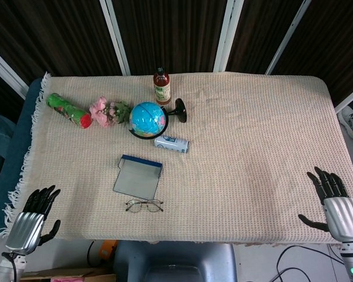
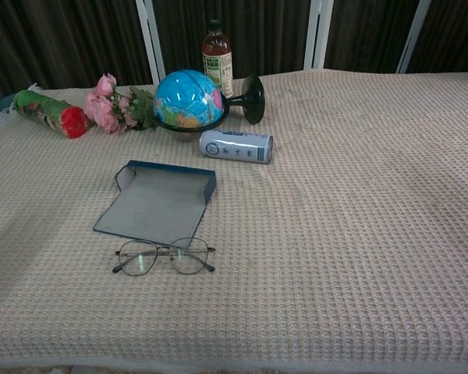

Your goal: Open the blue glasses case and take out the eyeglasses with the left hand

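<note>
The blue glasses case [image 1: 137, 178] lies open and the eyeglasses [image 1: 144, 205] rest outside it, so the task looks finished. The left hand [image 1: 30, 221] hangs empty with fingers apart, well away to their left, off the table edge. The right hand [image 1: 334, 201] is empty too, fingers spread; no further move seems needed.

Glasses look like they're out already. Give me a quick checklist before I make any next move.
1. Blue glasses case open: ok, lid flat on the cloth.
2. Eyeglasses out of case: ok, lying on the cloth just in front of it.
3. Left robot hand empty: ok, fingers spread, off the table's near-left corner.
4. Right robot hand clear: ok, open at the near-right edge.
5. Lenses undamaged: cannot tell.
</note>
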Motion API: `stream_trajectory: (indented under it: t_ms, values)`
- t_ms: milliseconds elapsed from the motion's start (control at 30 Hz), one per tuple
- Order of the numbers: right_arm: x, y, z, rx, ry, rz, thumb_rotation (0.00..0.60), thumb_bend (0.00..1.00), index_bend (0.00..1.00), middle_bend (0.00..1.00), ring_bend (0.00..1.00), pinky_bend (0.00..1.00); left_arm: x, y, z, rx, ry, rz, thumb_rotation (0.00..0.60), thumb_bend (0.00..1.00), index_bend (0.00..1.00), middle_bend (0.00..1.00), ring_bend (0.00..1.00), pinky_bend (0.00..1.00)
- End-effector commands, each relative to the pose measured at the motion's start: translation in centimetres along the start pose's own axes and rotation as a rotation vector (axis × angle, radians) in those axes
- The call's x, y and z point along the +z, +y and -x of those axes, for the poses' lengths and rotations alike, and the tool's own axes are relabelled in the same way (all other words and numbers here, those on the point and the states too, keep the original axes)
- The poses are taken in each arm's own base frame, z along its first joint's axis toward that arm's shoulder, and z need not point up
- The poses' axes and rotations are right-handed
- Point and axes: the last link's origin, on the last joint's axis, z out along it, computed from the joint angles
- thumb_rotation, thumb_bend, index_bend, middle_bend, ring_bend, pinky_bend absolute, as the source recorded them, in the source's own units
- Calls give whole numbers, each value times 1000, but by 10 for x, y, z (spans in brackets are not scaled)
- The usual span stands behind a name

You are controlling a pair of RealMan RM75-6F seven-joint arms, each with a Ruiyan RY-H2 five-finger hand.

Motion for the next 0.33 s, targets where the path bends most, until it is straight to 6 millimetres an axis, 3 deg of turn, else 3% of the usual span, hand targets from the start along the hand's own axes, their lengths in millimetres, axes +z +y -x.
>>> stream_trajectory:
  t_ms: [33,333]
  values:
    - [-2,-2,2,-6,-8,-10,600,217,0,0,0,0,-4,-3,-3,11,5,14,600,404,0,0,0,0]
    - [0,-2,4,-12,-20,-11,600,217,0,0,0,0,-6,-3,-5,-8,4,38,600,406,0,0,0,0]
